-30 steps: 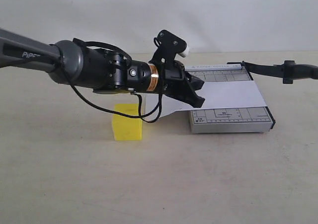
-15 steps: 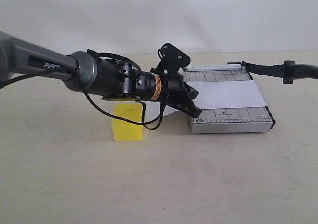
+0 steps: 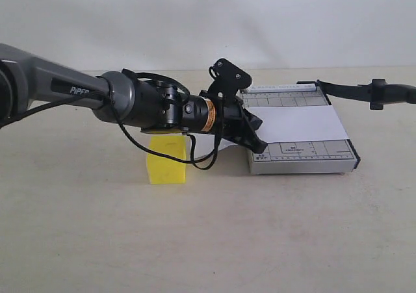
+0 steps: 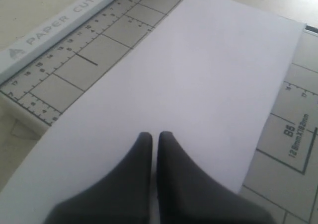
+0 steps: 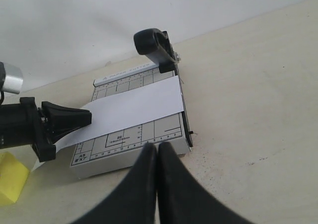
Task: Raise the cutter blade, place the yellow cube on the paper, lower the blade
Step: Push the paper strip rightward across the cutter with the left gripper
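The grey cutter base (image 3: pixel 302 165) lies right of centre with the white paper (image 3: pixel 302 123) across it, its left end overhanging. The cutter blade (image 3: pixel 354 90) stands raised from the far right corner, and nothing holds it. The yellow cube (image 3: pixel 166 166) sits on the table left of the base, under my left arm. My left gripper (image 3: pixel 260 147) is shut, tips low over the paper (image 4: pixel 198 75) at the base's left edge, with nothing between its fingers (image 4: pixel 171 149). My right gripper (image 5: pixel 157 145) is shut and empty, hanging in front of the base (image 5: pixel 124 139), apart from the blade handle (image 5: pixel 151 41). It is out of the exterior view.
A black cable (image 3: pixel 203 160) loops down from my left wrist, between the cube and the base. The beige table (image 3: pixel 208 241) runs toward the front and to both sides. A white wall (image 3: pixel 208 20) stands behind it.
My left gripper has dropped lower and drawn slightly left, from above the paper down to the base's left edge. The blade, the cube and the paper have not moved.
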{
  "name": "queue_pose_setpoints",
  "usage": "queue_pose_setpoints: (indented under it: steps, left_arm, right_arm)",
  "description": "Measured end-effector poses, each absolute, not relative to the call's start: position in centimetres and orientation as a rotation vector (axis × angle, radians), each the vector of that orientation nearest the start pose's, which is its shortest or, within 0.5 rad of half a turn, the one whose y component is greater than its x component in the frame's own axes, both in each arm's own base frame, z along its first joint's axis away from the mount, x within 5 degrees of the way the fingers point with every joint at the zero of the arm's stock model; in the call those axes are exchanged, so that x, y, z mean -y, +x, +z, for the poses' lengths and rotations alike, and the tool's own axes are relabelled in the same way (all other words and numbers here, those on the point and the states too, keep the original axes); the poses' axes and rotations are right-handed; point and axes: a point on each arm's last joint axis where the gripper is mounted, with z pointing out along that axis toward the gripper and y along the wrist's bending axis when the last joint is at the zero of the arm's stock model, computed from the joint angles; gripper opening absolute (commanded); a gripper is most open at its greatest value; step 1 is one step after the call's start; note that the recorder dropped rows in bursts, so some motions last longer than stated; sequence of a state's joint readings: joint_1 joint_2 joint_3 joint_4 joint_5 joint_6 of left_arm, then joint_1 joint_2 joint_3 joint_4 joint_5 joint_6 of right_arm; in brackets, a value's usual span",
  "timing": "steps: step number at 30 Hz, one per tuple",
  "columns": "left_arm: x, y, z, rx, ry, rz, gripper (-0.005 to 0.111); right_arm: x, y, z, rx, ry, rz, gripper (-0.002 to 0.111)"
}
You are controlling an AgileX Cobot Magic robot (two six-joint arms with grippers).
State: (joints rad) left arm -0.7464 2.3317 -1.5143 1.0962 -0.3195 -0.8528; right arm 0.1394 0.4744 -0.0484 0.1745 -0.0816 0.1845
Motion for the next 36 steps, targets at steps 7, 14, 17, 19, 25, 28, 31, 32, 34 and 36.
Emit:
queue_pose_setpoints:
  steps: [7,14,17,19,25,28,31,32,34,36]
  left_arm:
    - [36.0,34.5,10.2,-1.849,1.168,-0.613,0.004]
    - [37.4,34.4,9.7,-1.825,1.181,-0.632,0.004]
    - [38.3,34.2,9.4,-1.811,1.186,-0.646,0.004]
    - [38.8,34.1,9.3,-1.804,1.191,-0.652,0.004]
    - [39.7,34.3,9.0,-1.777,1.193,-0.668,0.004]
    - [40.0,34.6,9.0,-1.770,1.185,-0.668,0.004]
    - [40.0,34.7,9.0,-1.778,1.176,-0.669,0.004]
    - [40.0,34.7,9.0,-1.791,1.162,-0.677,0.004]
    - [39.9,34.7,9.1,-1.819,1.129,-0.688,0.004]
    - [39.8,34.9,9.6,-1.832,1.108,-0.675,0.006]
  right_arm:
    - [-1.2,9.7,20.0,-1.830,0.211,0.337,0.000]
    - [-1.2,9.7,20.0,-1.830,0.211,0.337,0.000]
    - [-1.2,9.7,20.0,-1.830,0.211,0.337,0.000]
    - [-1.2,9.7,20.0,-1.830,0.211,0.337,0.000]
    - [-1.2,9.7,20.0,-1.830,0.211,0.337,0.000]
    - [-1.2,9.7,20.0,-1.829,0.211,0.337,0.000]
    - [-1.2,9.7,20.0,-1.829,0.211,0.337,0.000]
    - [-1.2,9.7,20.0,-1.829,0.211,0.337,0.000]
    - [-1.2,9.7,20.1,-1.828,0.211,0.337,0.000]
    - [-1.2,9.7,20.1,-1.828,0.211,0.337,0.000]
